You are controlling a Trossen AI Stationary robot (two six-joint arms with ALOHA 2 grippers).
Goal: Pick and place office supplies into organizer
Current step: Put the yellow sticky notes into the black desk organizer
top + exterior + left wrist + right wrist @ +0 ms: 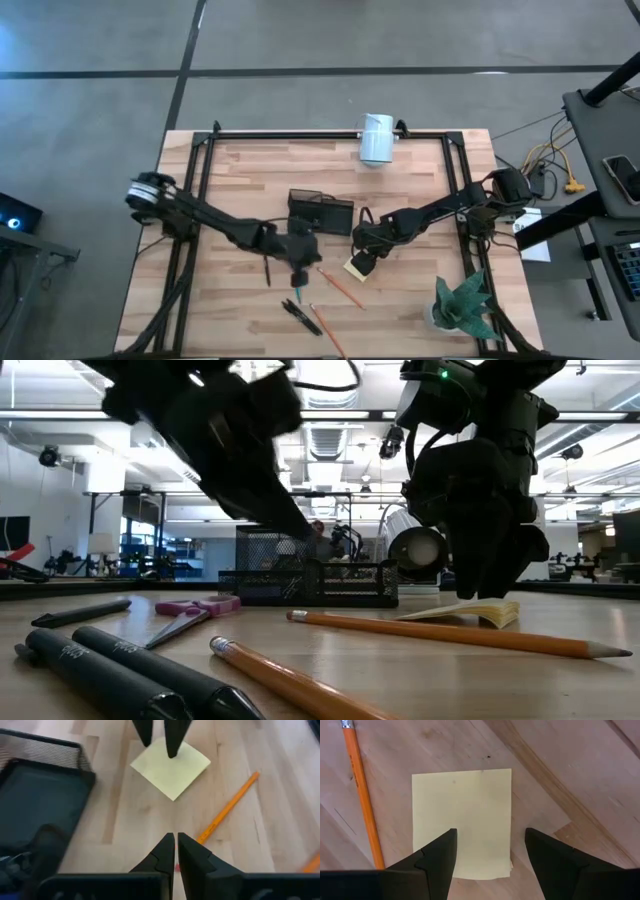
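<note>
a: item one, pad. location?

b: flat on the tabletop, just beside the organizer, with a pencil alongside. yellow, square, a thin stack of paper leaves.

a: tool status?

b: right tool hangs directly over the pad, fingers spread wide, one over the pad itself, the other just past its edge, nothing held. left tool sits close by over bare wood, fingers pressed together, nothing visible between them.

a: handling notes for the pad?

b: light, by the look of it. soft at the edges; the low view shows the top leaves curling up slightly. likely to fan or bend if pinched by a corner. lying flat, it offers little height to grip, so the fingers would probably need to come right down to the wood and close on two opposite edges, near mid-side, taking the whole stack at once.

a: risk?

b: top sheet peeling off alone, or the pad sliding on the smooth wood as the fingers close.

a: other stock?

b: scissors and pens loose on the tabletop, apart from the organizer.
</note>
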